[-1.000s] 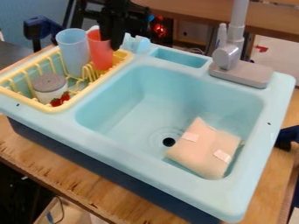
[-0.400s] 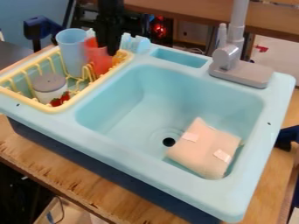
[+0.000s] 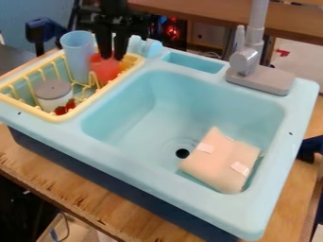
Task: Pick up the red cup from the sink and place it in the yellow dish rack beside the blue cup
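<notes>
The black gripper point(image 3: 112, 56) hangs over the back right part of the yellow dish rack, with its two fingers apart and pointing down. Just beneath the tips, and partly covered by them, is a red cup point(image 3: 106, 71) in the rack; it appears tilted. Whether the fingers touch it, I cannot tell. A light blue cup point(image 3: 78, 56) stands upright left of the gripper. The yellow rack point(image 3: 74, 113) also holds a white container with a grey lid point(image 3: 53, 90) and strawberries point(image 3: 65, 107) beside it.
The light blue sink point(image 3: 135, 108) has a beige cloth-like pad point(image 3: 221, 160) lying at its lower right, beside the drain. A grey faucet point(image 3: 252, 66) rises at the back right. Light blue knobs point(image 3: 145, 46) stand just right of the gripper.
The gripper has come down and slightly left, and its two fingers now show apart. The red cup's top has dropped lower, its body shifting slightly toward the camera.
</notes>
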### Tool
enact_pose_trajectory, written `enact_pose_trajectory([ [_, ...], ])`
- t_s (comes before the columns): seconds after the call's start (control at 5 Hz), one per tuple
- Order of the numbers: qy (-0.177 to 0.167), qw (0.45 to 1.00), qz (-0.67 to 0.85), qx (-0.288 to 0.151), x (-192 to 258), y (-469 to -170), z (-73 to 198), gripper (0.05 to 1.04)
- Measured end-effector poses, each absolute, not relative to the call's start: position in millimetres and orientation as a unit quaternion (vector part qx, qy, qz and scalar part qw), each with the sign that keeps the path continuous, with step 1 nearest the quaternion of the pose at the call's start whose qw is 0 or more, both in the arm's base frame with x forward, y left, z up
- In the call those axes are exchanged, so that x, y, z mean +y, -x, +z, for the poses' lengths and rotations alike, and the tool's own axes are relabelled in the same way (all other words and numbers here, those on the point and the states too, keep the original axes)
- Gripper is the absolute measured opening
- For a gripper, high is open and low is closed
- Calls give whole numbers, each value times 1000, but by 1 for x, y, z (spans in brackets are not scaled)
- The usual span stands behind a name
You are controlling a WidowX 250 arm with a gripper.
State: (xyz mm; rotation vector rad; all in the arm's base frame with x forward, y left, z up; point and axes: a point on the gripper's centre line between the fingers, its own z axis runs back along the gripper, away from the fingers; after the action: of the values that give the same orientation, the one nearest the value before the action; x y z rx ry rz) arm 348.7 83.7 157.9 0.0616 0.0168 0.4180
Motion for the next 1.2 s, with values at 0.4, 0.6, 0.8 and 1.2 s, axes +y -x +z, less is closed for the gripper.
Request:
enact_pose_trajectory([
  [0.4,-14,977,213,2,80,-351,158,912],
  [0.6,-1,979,203,-18,76,-351,168,1009],
  [0.8,2,981,191,-37,70,-341,185,1004],
  [1.2,-11,994,109,3,24,-301,198,1004],
])
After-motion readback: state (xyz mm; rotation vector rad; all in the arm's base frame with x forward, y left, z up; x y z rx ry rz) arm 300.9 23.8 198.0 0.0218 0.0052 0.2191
